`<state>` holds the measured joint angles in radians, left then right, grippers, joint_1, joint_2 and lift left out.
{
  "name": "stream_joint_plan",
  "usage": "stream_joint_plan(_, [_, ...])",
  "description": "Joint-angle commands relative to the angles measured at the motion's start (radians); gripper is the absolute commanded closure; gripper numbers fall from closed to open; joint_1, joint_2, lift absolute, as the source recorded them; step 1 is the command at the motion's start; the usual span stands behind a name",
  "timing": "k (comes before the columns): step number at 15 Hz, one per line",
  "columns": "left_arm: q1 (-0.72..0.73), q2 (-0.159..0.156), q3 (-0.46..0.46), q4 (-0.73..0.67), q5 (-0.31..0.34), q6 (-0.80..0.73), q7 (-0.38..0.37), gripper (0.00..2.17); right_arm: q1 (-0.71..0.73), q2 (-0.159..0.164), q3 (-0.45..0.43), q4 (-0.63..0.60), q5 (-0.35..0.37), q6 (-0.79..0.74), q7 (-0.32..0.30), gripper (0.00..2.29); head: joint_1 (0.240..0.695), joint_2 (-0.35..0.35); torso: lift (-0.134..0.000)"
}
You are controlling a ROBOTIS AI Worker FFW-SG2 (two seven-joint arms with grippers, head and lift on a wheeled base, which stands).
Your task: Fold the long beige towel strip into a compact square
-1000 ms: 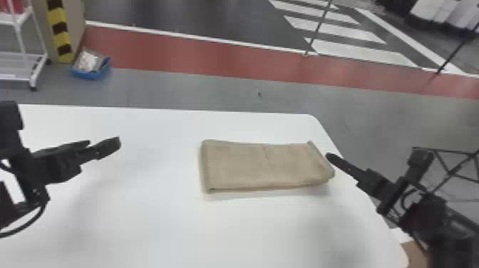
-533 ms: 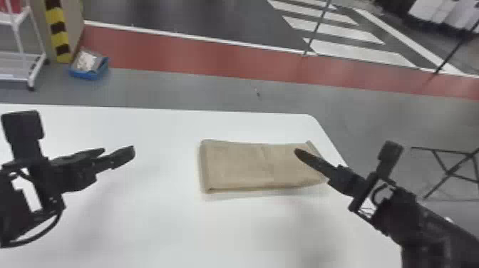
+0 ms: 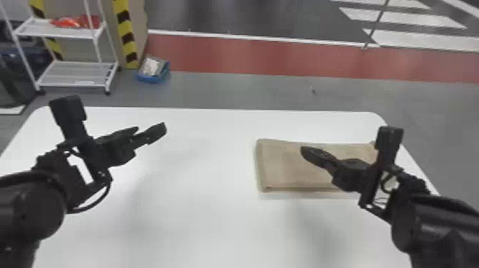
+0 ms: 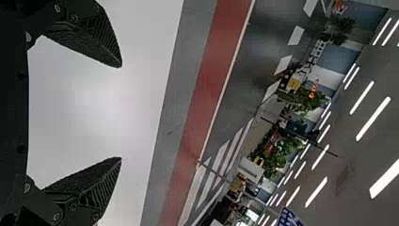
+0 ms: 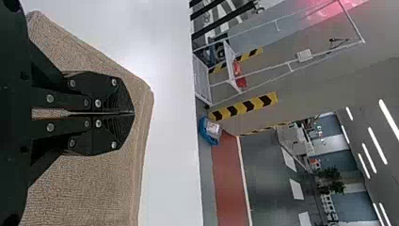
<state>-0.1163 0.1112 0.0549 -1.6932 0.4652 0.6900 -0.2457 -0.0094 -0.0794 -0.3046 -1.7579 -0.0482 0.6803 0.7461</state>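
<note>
The left gripper [image 3: 152, 129] has its two fingers wide apart, with nothing in between. The right gripper [image 3: 303, 150] has its fingers pressed together and holds nothing. The beige towel [image 3: 279, 169] lies folded flat under the right gripper, well away from the left one. The white table [image 3: 199, 224] is under both grippers and holds up the towel.

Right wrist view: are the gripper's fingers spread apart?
No, the right gripper has its two fingers closed against each other, with the towel behind them.
</note>
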Motion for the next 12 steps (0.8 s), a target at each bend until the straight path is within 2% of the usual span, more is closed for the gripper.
stream_joint_plan(1, [-0.003,0.012,0.020,0.001,0.003,-0.010,-0.001,0.20,-0.012,0.003,0.015,0.038,0.042,-0.018,-0.004,2.01,0.695,-0.096,-0.124])
stream_joint_plan(6, [-0.003,0.021,0.043,0.000,0.006,-0.010,-0.014,0.20,0.002,-0.005,0.021,0.037,0.077,0.052,0.030,2.01,0.695,-0.068,-0.124])
stream_joint_plan(12, [-0.003,0.015,0.033,0.000,-0.002,-0.010,-0.010,0.20,0.011,0.003,0.094,0.009,0.093,0.111,0.030,2.01,0.695,-0.043,-0.124])
